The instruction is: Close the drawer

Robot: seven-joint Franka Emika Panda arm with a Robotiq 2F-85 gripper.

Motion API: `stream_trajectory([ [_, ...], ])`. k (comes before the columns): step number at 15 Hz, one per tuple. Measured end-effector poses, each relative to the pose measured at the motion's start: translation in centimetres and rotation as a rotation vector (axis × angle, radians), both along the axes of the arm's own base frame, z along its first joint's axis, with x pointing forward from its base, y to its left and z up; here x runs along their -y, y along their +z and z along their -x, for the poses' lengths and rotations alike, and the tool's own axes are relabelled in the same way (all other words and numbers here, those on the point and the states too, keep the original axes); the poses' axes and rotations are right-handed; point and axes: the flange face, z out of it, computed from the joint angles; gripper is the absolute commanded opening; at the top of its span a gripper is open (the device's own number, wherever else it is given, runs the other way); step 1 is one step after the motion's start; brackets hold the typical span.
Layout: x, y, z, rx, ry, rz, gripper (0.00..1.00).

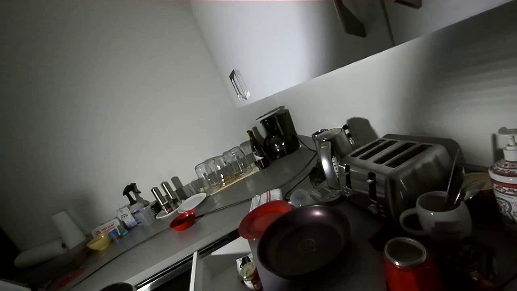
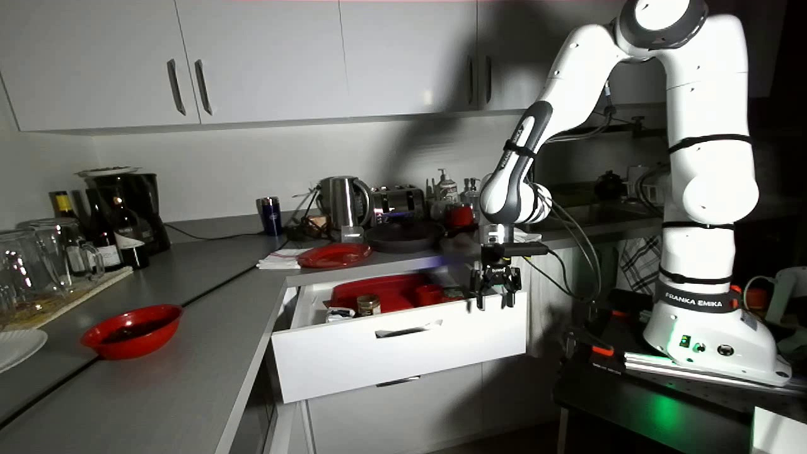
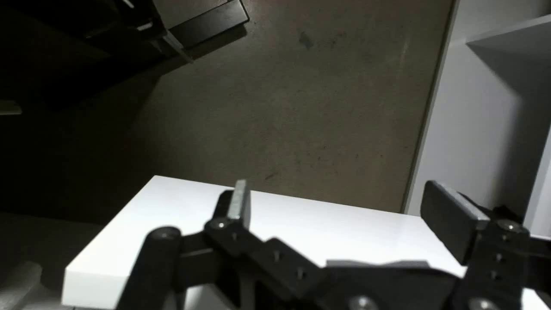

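The drawer (image 2: 403,353) stands pulled out below the counter, with its white front panel and bar handle facing outward. It holds a red tray (image 2: 353,291), a red cup (image 2: 430,294) and a small jar (image 2: 369,305). Part of the drawer (image 1: 216,268) shows at the bottom of an exterior view. My gripper (image 2: 495,304) is open and empty, fingers pointing down, at the right end of the drawer front. In the wrist view the drawer front (image 3: 318,228) spans behind the open gripper (image 3: 344,211). I cannot tell whether the fingers touch the panel.
A dark frying pan (image 2: 403,237) and a red plate (image 2: 334,255) lie on the counter (image 2: 208,353) above the drawer. Lower cabinet doors (image 2: 397,410) are under it. The floor (image 3: 301,120) shows beyond the drawer front. A red bowl (image 2: 132,334) stands on the side counter.
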Motion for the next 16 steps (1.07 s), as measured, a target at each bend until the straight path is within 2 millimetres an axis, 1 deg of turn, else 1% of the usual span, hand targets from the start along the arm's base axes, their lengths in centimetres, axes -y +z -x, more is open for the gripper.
stream_trajectory([
  [4,0.6,-2.7,0.1,0.005,-0.053,0.057,1.0],
  [8,1.2,-4.2,-0.2,0.012,-0.107,0.09,1.0],
  [11,1.5,-4.3,-0.6,0.02,-0.154,0.095,1.0],
  [16,2.5,-3.4,-2.2,0.084,-0.217,0.117,1.0],
])
